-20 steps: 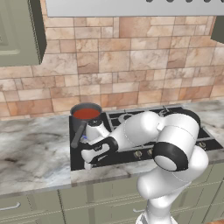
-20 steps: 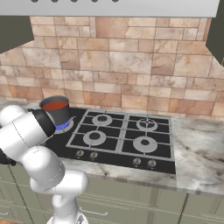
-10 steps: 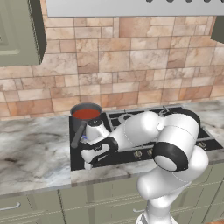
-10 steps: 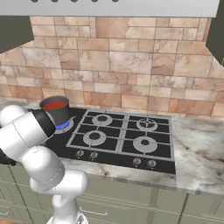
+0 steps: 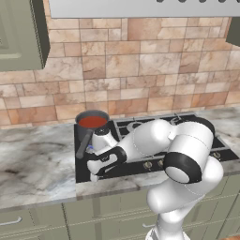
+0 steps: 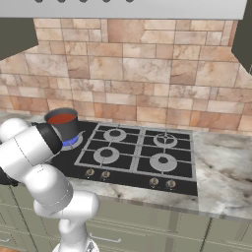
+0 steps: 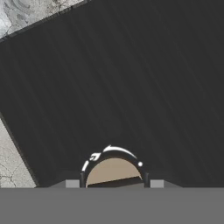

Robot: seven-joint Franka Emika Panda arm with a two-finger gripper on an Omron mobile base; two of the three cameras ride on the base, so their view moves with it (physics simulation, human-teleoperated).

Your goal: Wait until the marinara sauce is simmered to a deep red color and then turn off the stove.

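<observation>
Orange-red marinara sauce (image 5: 92,122) filled a small dark saucepan (image 6: 64,126) on the far left burner of the stove (image 6: 133,157), where a blue flame (image 6: 70,141) showed under the pan. The gripper (image 5: 95,174) hung low over the stove's front left corner, next to the marble surface (image 5: 33,164), its jaws pressed together on what looked like a round metallic knob (image 7: 114,170) seen close up in the hand view, though the pads themselves were barely visible there.
</observation>
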